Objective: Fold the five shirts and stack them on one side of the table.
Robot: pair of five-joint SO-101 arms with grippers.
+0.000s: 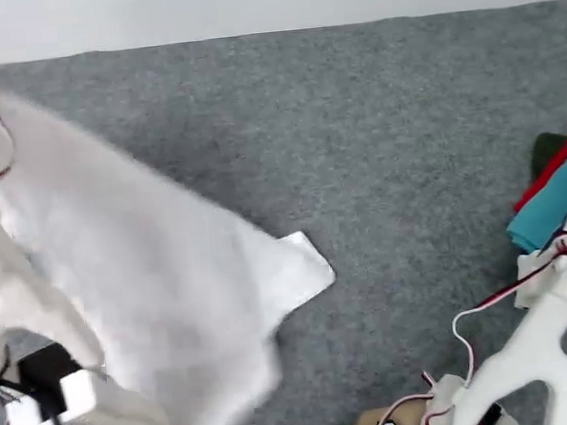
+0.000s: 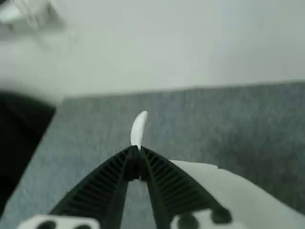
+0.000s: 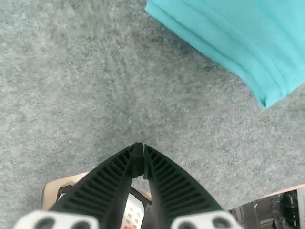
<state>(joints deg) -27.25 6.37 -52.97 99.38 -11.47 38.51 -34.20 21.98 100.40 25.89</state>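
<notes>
White shirt (image 1: 169, 274) spreads wide from above, its edge pinched in the left claw (image 2: 136, 153) (wrist view); right claw (image 3: 138, 149) closed, empty.

Grey felt tabletop (image 1: 409, 160), pale wall (image 1: 243, 0)

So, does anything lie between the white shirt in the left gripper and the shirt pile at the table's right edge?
Nothing visible lies on the grey mat between the white shirt, pinched in the left gripper, and the shirt pile. The right gripper hangs shut close beside the pile.
</notes>
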